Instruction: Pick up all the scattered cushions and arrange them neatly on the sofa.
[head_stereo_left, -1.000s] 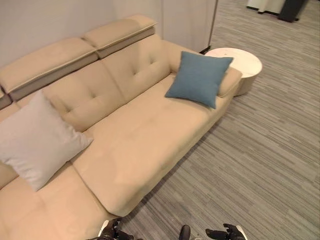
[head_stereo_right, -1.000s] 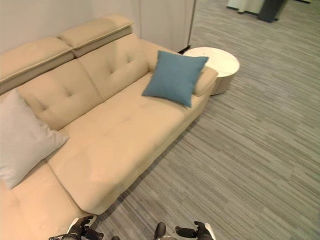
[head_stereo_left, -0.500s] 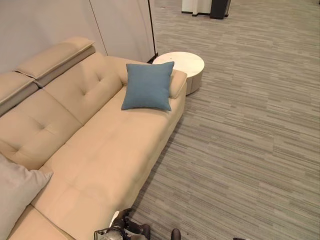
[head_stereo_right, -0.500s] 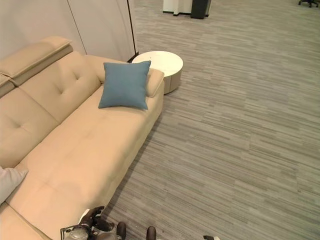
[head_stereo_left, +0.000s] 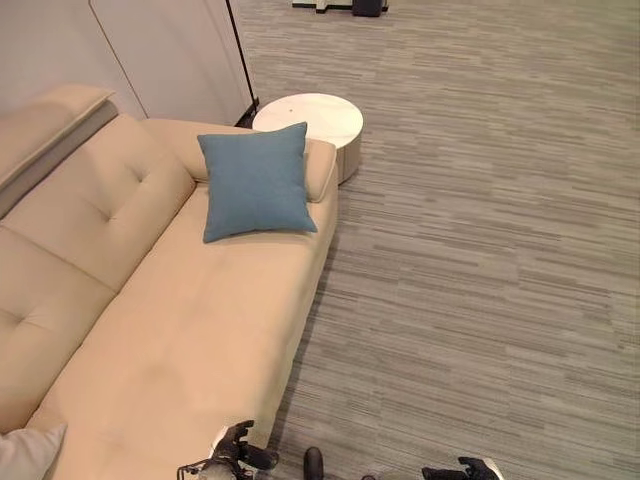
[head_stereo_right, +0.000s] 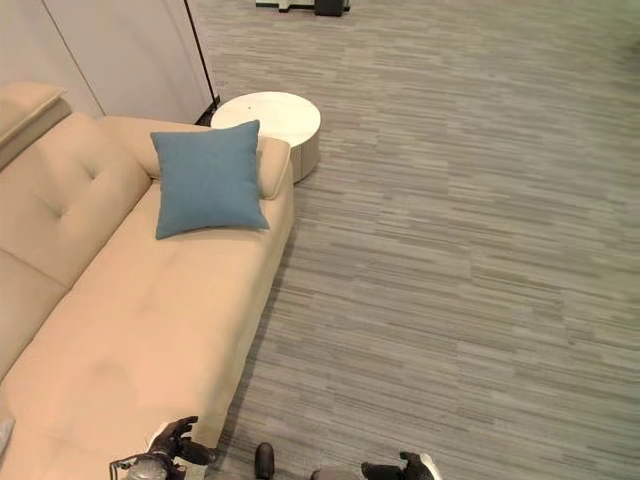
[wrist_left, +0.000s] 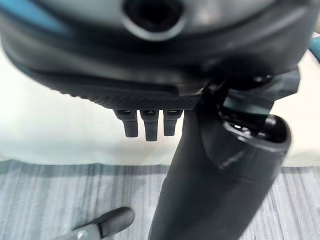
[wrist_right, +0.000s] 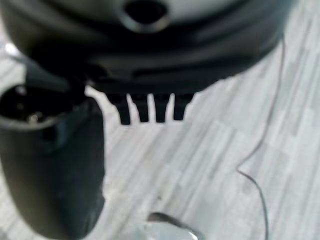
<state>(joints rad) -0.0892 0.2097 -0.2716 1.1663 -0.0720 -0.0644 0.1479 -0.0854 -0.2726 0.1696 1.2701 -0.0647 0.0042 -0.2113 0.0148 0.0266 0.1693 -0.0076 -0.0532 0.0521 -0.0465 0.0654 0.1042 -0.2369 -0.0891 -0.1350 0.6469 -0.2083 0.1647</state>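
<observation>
- A pale grey cushion (head_stereo_left: 30, 452) is cut off at the lower left corner of the left eye view, so just one corner of it shows, lying on the sofa seat.
- Both hands sit low at the bottom edge of the head views and are partly cropped there.
- A beige sofa (head_stereo_left: 170, 330) with a tufted back stands against a pale wall (head_stereo_left: 150, 50); a round white side table (head_stereo_left: 308, 120) stands just beside its far armrest, on grey striped carpet (head_stereo_left: 480, 250).
- The blue cushion (head_stereo_left: 256, 182) leans upright against the far armrest, well apart from both hands.
- The left hand (wrist_left: 150, 120), over the sofa's front edge, holds nothing, its fingers hanging straight and relaxed.
- The right hand (wrist_right: 150, 107), above the carpet, is likewise empty, fingers straight.
</observation>
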